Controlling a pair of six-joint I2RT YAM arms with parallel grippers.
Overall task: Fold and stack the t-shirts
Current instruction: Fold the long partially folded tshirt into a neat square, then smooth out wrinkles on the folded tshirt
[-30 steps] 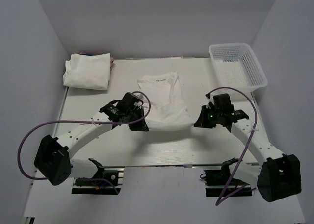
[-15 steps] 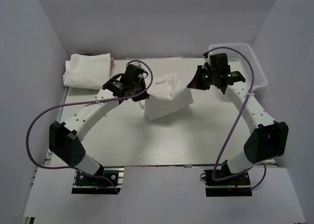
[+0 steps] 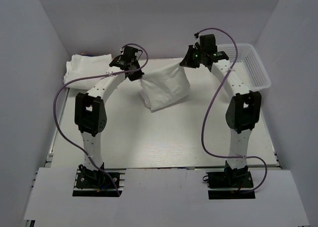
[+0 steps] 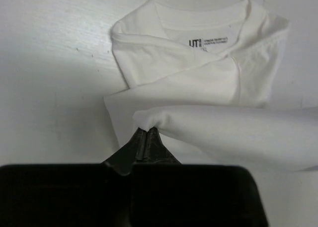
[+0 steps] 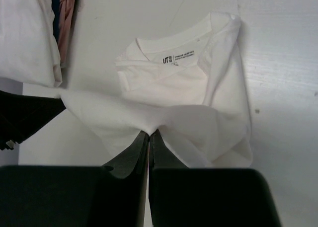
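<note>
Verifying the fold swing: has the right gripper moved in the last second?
Yes. The right gripper went from mid-table, nearer the arm bases than the basket, to the far edge, level with the basket, carrying the t-shirt hem.

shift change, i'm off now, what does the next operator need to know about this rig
Left gripper: shut on one hem corner of the t-shirt.
Right gripper: shut on the other corner.
Hem held up over the collar end, which lies on the table; fold half done.
Folded stack far left, basket far right.
Left: lay hem down, finish folding, add to stack.
</note>
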